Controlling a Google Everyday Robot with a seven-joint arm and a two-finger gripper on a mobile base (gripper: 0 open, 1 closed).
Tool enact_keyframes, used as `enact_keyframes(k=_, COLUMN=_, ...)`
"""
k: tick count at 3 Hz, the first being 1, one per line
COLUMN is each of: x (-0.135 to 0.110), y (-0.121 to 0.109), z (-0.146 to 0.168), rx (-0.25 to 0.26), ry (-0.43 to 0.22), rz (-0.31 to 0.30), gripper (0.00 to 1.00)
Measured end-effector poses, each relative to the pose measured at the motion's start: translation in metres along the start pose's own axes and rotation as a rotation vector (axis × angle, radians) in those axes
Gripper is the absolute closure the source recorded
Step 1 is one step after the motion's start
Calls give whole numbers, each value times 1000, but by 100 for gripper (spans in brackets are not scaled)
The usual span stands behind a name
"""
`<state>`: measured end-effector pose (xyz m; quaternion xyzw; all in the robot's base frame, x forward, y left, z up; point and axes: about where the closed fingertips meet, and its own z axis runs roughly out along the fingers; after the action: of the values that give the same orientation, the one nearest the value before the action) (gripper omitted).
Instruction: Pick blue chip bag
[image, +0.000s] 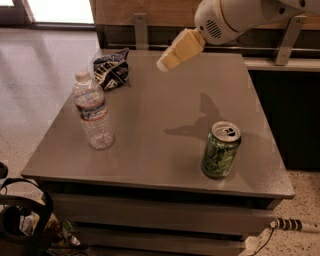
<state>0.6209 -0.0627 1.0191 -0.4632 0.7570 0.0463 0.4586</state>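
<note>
Pincer (166, 63) over table (150, 130), apart from blue chip bag (111, 69); lettering illegible

Markings on blue chip bag (111, 69), bottle (93, 112) and can (220, 150) are unreadable.

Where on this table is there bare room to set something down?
The widest bare patch is the middle of the table, between the water bottle and the green can. The far right corner behind the can is bare too. The far left is crowded: the blue chip bag lies there, the gripper hovering just right of it.
</note>
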Motion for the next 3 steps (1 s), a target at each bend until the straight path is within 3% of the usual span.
enact_keyframes(k=1, x=-21, y=9, z=27, rx=-12, ry=19, rz=-53, gripper=0)
enact_keyframes(k=2, x=-46, y=24, z=79, rx=-33, ry=24, rz=-99, gripper=0)
enact_keyframes(k=3, x=-62, y=40, z=143, rx=-61, ry=-3, rz=-93, gripper=0)
